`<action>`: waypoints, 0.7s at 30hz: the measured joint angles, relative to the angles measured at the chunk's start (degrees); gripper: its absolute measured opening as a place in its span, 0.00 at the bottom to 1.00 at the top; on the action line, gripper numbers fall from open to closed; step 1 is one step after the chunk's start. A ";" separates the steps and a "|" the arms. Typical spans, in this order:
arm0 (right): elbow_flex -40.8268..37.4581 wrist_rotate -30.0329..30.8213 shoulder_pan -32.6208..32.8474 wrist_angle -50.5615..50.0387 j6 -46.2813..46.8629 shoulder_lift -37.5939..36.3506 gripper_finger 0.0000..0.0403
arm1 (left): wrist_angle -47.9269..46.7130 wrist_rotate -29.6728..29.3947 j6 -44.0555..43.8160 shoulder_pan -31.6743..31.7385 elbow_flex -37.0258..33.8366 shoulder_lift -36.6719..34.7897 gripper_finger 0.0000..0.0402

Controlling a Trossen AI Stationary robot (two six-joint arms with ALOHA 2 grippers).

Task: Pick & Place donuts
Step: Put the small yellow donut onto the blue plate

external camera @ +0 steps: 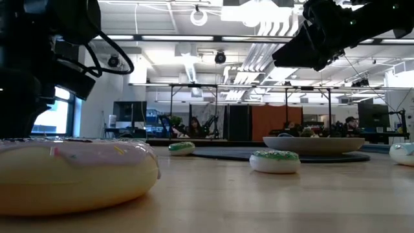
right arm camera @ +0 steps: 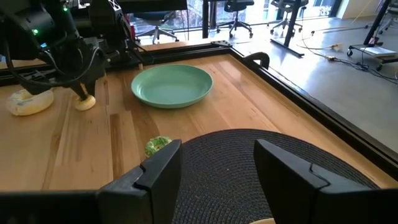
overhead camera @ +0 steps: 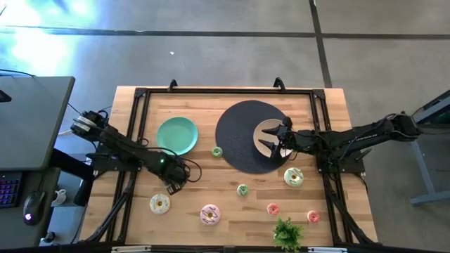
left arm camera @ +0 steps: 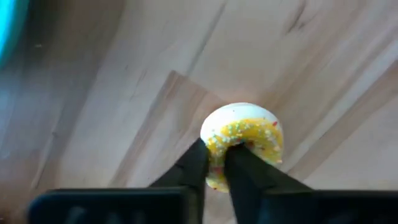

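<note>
Left end effector (left arm camera: 214, 163) at 8 o'clock on the worktop (overhead camera: 232, 211), fingers pinched on a tiny yellow donut (left arm camera: 244, 142), green plate (overhead camera: 176, 135) just beyond, right end effector (right arm camera: 217, 163) half open over the dark mat (overhead camera: 242, 133) at 1 o'clock, holding nothing.

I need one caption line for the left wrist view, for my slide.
Left gripper jaws closed on the rim of a small yellow-iced donut resting on the wooden table.
</note>
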 joint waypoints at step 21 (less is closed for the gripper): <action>0.00 -1.01 0.00 3.77 0.04 0.02 0.49 | -22.08 -13.62 12.89 21.94 17.32 -1.92 0.01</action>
